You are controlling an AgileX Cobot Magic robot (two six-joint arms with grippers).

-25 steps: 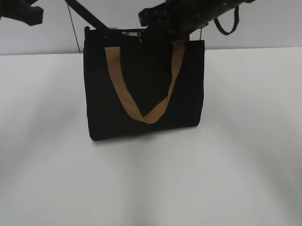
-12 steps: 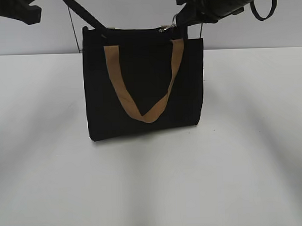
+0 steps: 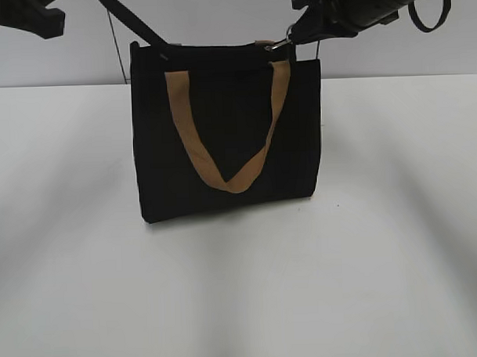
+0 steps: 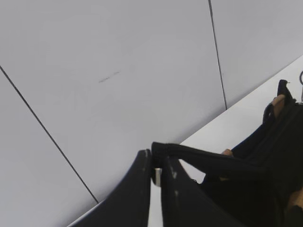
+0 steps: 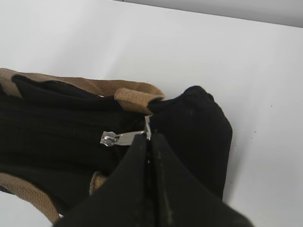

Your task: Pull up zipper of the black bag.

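The black bag (image 3: 222,148) stands upright on the white table, with a tan strap (image 3: 231,179) hanging down its front. My right gripper (image 3: 293,35) is above the bag's top right end, shut on the silver zipper pull (image 3: 276,45). In the right wrist view the zipper pull (image 5: 118,138) lies along the black zip line, and the shut jaws (image 5: 148,138) pinch its ring end near the bag's end (image 5: 199,118). My left gripper (image 3: 160,46) is well above and to the left of the bag's top left corner. In the left wrist view the jaws (image 4: 156,163) are shut on a black fabric strip of the bag (image 4: 265,179).
The white table (image 3: 397,220) spreads all around the bag. A light wall (image 3: 217,15) with thin dark seams stands close behind it. Both black arms reach in from the top of the exterior view.
My right gripper has moved to the right along the bag's top edge, taking the zipper pull from near the middle to the right end. The left gripper has not moved.
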